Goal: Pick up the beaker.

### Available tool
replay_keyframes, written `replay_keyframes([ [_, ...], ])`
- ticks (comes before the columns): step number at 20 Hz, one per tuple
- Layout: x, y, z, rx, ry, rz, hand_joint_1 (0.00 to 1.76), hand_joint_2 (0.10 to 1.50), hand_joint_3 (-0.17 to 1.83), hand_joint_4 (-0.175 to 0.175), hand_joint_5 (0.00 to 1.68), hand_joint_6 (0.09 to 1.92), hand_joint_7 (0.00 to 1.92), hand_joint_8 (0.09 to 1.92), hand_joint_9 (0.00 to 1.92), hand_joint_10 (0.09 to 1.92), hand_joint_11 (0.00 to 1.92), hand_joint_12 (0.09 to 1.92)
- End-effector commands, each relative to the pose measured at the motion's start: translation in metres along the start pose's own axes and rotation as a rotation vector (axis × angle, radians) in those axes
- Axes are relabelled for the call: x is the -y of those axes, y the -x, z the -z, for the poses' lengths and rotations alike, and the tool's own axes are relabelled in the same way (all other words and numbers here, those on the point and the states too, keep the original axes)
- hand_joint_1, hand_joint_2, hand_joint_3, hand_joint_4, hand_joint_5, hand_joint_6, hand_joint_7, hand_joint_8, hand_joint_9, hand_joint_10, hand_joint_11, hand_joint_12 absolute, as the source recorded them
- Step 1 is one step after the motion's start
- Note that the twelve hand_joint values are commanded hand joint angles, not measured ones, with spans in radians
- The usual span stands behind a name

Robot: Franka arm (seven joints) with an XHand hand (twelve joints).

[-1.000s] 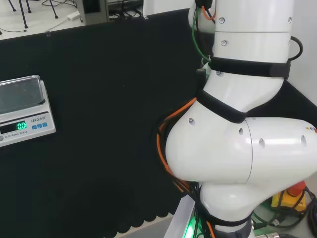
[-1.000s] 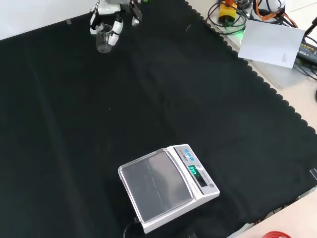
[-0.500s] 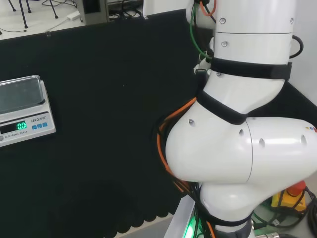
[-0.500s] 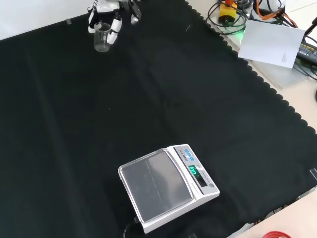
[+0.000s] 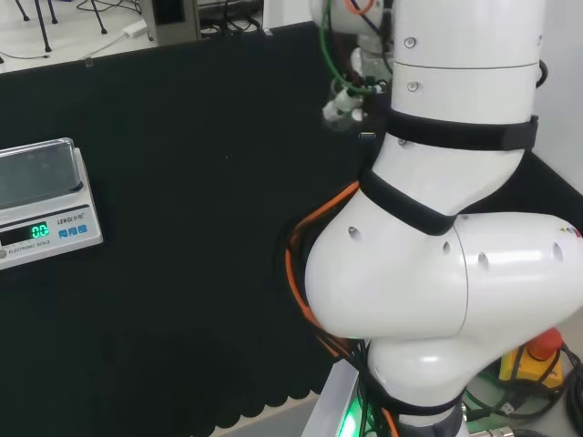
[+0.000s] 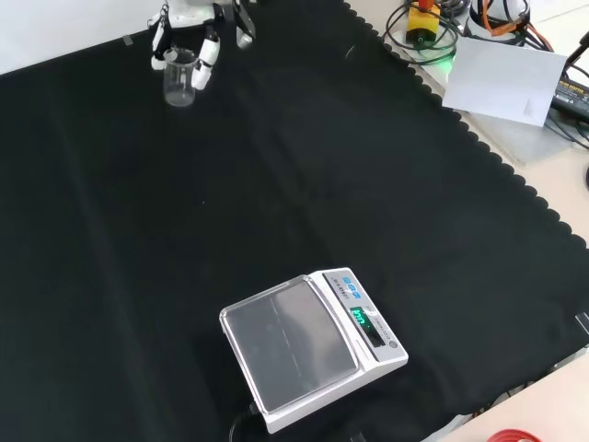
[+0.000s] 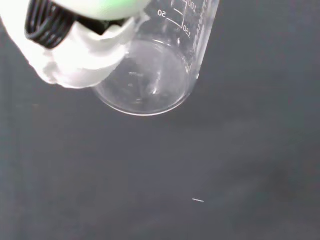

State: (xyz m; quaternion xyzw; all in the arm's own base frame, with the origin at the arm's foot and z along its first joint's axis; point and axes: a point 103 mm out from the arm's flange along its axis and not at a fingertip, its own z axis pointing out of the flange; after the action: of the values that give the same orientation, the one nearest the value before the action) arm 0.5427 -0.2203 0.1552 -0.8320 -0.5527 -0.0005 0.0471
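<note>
A small clear glass beaker (image 6: 179, 78) with printed scale marks hangs at the top left of the front view, above the black cloth. The hand (image 6: 189, 23) comes down from the view's top with its white-tipped fingers (image 6: 204, 66) curled round the beaker's rim on both sides. Seen from the wrist, the beaker (image 7: 150, 75) looks empty and its round base is clear of the cloth, with a white fingertip (image 7: 85, 55) pressed against its wall. Over the arm in the head view, part of the hand (image 5: 342, 102) peeks out left of the white links.
A white weighing scale (image 6: 308, 345) with a lit green display stands near the front of the cloth; it is at the left edge in the head view (image 5: 41, 205). The arm's big white links (image 5: 437, 255) stand at the head view's right. Cables and a paper sheet (image 6: 506, 78) lie beyond the cloth.
The hand has risen and shifted left in the front view with the beaker in it. In the head view the hand has come out from behind the arm's links.
</note>
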Motion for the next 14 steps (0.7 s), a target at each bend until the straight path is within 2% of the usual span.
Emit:
replay_keyframes([
  [1,-0.007,-0.1,0.022,0.003,0.004,0.171,1.14,0.72,0.44,0.175,1.42,0.31,1.07,0.86,1.04,0.64,0.52,1.4],
  [3,-0.007,-0.148,0.028,0.013,0.004,0.246,1.14,0.72,0.44,0.175,1.42,0.31,1.07,0.86,1.04,0.64,0.53,1.4],
  [7,0.001,-0.226,0.036,0.022,0.003,0.372,1.14,0.72,0.44,0.175,1.42,0.31,1.07,0.86,1.04,0.64,0.53,1.4],
  [11,0.014,-0.292,0.039,0.019,-0.005,0.469,1.14,0.72,0.45,0.175,1.42,0.31,1.07,0.86,1.04,0.64,0.53,1.39],
  [14,0.024,-0.33,0.039,0.016,-0.012,0.53,1.14,0.72,0.45,0.175,1.42,0.31,1.07,0.86,1.05,0.64,0.53,1.39],
])
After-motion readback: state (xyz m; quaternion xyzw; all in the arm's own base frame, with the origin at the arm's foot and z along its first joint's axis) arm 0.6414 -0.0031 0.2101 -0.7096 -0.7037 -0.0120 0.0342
